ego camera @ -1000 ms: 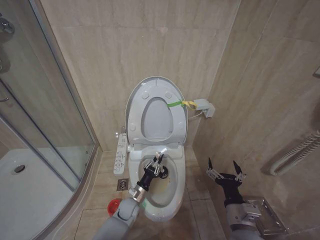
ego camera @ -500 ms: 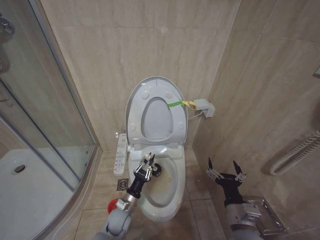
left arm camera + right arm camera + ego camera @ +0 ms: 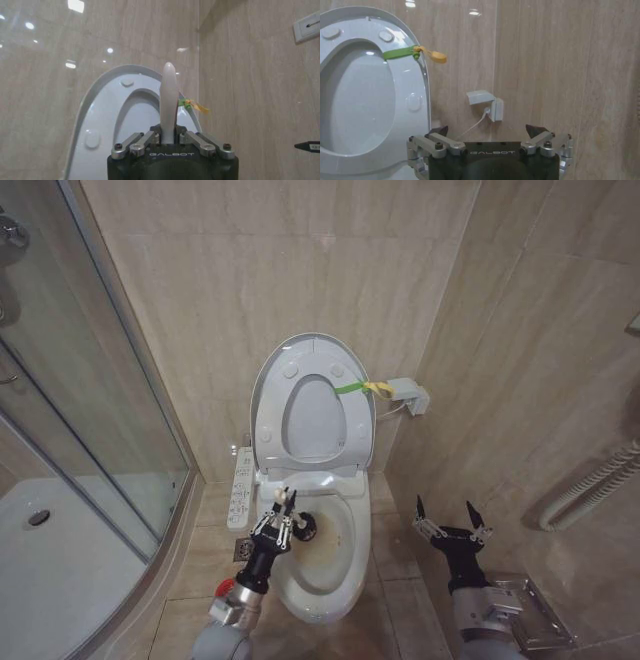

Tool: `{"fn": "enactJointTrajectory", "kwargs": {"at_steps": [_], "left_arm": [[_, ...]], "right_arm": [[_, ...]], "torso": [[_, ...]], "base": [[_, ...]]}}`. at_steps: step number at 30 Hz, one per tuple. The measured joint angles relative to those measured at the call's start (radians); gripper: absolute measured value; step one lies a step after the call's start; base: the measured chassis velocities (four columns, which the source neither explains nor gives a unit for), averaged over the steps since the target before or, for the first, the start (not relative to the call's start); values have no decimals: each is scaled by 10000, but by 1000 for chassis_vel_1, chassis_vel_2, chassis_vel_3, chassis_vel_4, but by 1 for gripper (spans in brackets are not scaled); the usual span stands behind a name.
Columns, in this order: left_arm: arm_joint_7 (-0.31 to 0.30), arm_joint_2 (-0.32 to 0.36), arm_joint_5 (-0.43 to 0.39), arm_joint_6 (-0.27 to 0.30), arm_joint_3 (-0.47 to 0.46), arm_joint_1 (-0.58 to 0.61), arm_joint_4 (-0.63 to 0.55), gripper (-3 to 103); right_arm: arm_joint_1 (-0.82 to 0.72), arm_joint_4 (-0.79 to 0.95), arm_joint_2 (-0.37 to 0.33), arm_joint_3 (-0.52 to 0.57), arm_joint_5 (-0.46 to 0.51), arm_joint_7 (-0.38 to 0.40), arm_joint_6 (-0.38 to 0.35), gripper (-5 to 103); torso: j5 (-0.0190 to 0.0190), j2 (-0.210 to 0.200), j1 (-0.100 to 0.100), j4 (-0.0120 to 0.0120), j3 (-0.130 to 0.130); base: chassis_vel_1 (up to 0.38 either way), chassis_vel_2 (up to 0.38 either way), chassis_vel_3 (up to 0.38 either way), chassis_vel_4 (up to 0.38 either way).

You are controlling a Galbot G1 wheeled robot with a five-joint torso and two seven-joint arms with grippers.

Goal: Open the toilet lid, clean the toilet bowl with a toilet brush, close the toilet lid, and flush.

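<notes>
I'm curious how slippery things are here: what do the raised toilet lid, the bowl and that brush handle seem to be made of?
The toilet lid looks like glossy white plastic: thin, with moulded round bumpers. The toilet bowl seems glazed ceramic: thick, shiny rim. The toilet brush handle, clamped in the left gripper, looks like smooth white plastic.

beige tile walls (image 3: 250,270) — glass shower door (image 3: 90,380) | tiled floor (image 3: 200,555)

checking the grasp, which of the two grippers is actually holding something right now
The left gripper, over the toilet bowl, is shut on the toilet brush handle. The right gripper hangs open and empty beside the bowl.
</notes>
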Motion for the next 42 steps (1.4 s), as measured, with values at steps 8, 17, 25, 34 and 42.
{"fn": "enactJointTrajectory", "kwargs": {"at_steps": [8, 17, 25, 34, 42], "left_arm": [[-409, 300, 171, -17, -1203, 1323, -931, 17], [-962, 121, 478, -30, -2200, 3207, -1798, 17], [-1069, -182, 697, -786, -3015, 3939, -1640, 17], [-1261, -418, 540, -1623, -3260, 3767, -192, 17], [-1426, -391, 307, -2039, -3334, 3015, 1789, 17]], "right_arm": [[0, 0, 0, 0, 0, 0, 0, 100], [0, 0, 0, 1, 0, 0, 0, 100], [0, 0, 0, 0, 0, 0, 0, 100], [0, 0, 0, 0, 0, 0, 0, 100], [0, 0, 0, 0, 0, 0, 0, 100]], "torso": [[0, 0, 0, -1, 0], [1, 0, -1, 0, 0], [1, 0, 0, 0, 0], [1, 0, 1, 0, 1], [1, -1, 1, 1, 1]], "base": [[0, 0, 0, 0], [0, 0, 0, 0], [0, 0, 0, 0], [0, 0, 0, 0], [0, 0, 0, 0]]}}
